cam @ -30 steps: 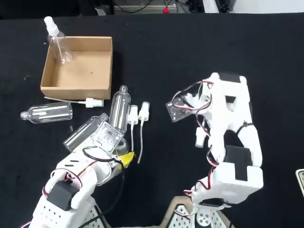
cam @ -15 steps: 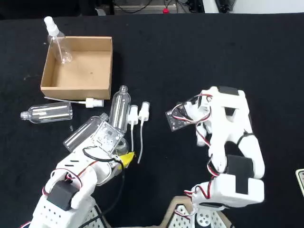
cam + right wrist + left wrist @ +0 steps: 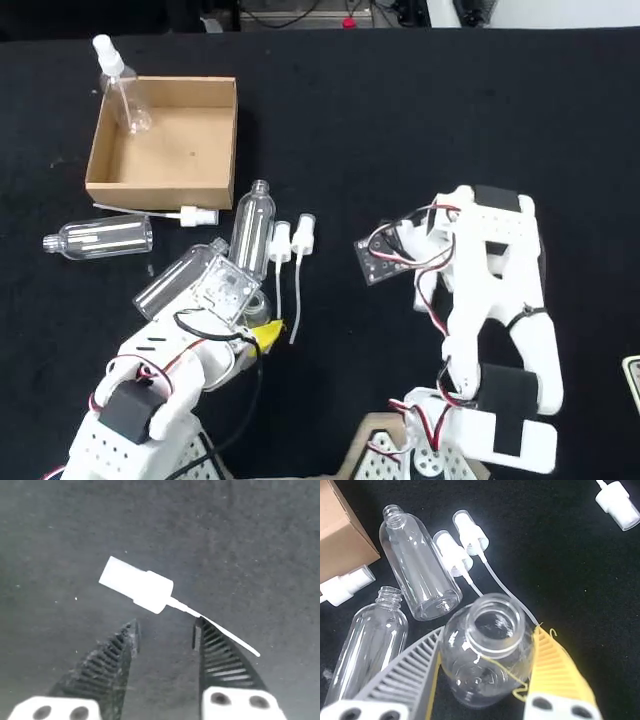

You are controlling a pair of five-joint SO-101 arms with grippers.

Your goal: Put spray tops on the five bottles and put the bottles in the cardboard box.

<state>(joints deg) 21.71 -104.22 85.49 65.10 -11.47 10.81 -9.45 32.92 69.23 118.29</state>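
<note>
High view shows one capped bottle (image 3: 118, 88) leaning in the box (image 3: 160, 190); four lie uncapped outside it. One of these, an open bottle (image 3: 485, 680), is clamped in the left gripper (image 3: 488, 632). The right gripper (image 3: 165, 627), jaws apart, hangs over a loose spray top (image 3: 137, 587).

Five bottles (image 3: 250, 225), one already capped; four loose spray tops (image 3: 303, 235), it seems; one cardboard box (image 3: 160, 192).
</note>
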